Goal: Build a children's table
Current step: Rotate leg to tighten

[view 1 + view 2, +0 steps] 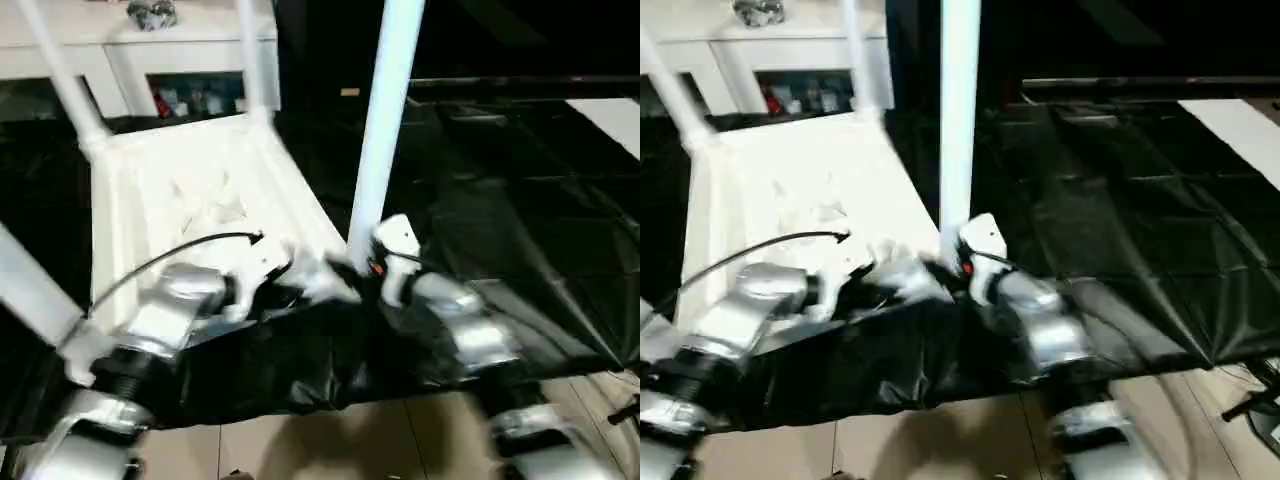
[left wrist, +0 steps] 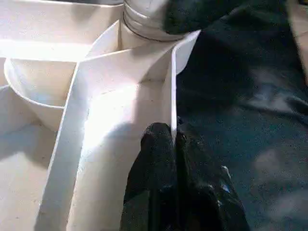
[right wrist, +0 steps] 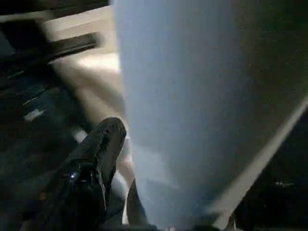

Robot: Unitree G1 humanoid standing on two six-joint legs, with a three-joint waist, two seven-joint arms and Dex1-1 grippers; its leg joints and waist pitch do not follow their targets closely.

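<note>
Black sheet (image 1: 480, 230): covers the work surface under both pincers and spreads far out to the right pincer's outer side, creased and shiny.
Cabinet (image 1: 120, 60): white, glass-doored, well beyond both pincers at the far edge of the scene.
Tabletop (image 1: 190, 190): white plastic, lying upside down on the sheet with its ribbed underside up; it stretches away from the left pincer, whose tips sit at its near edge.
Upright leg (image 1: 385, 110): long white tube, standing at the tabletop's near right corner, just in front of the right pincer and between the two pincers.
Other legs: two white tubes rise from the far corner sockets (image 1: 60, 80) (image 1: 255, 60), well beyond the left pincer; another leg (image 1: 30, 290) slants up on the left arm's outer side.
Corner socket (image 2: 149, 21): round, with a ribbed tube end seated in it, just ahead of the left pincer along the rim.
Left pincer (image 2: 174, 139): black fingers together, pinched on the thin side wall of the tabletop.
Right pincer (image 1: 945, 262): black finger (image 3: 103, 144) lies just beside the upright leg; the other finger is hidden, so whether it clamps the leg cannot be told.
</note>
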